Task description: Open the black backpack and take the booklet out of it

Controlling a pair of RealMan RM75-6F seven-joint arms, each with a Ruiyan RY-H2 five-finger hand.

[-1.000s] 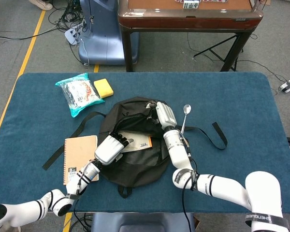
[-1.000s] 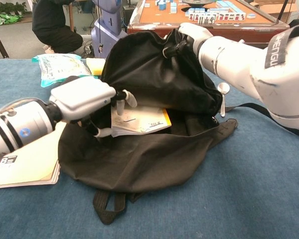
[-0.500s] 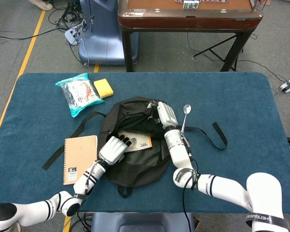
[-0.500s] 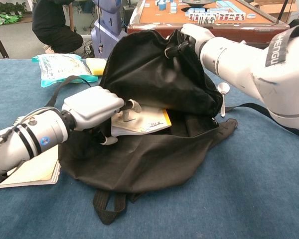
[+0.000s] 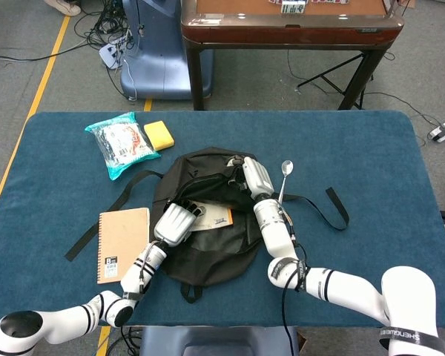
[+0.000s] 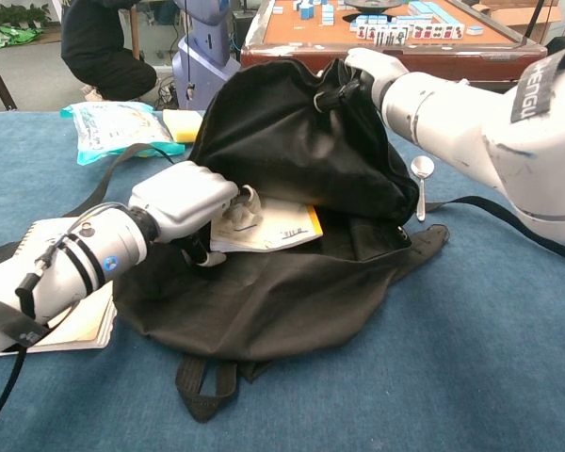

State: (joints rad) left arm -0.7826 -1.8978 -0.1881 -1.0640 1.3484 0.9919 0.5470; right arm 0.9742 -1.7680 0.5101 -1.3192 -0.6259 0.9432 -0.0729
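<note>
Black backpack (image 6: 292, 179) lies mid-table, flap held up by right hand (image 6: 372, 66). Booklet (image 6: 273, 226) sits inside the opening; left hand (image 6: 184, 202) fingers curl onto it, grip apparently closed.

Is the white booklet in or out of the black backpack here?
Still in: the white booklet lies inside the black backpack's open mouth.

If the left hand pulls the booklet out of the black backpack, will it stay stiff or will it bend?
The booklet looks thin with a soft paper cover, so it will probably bend if pulled by one corner. It seems light, and should slide out easily while the right hand holds the backpack flap up. The left hand reaches its near edge.
</note>
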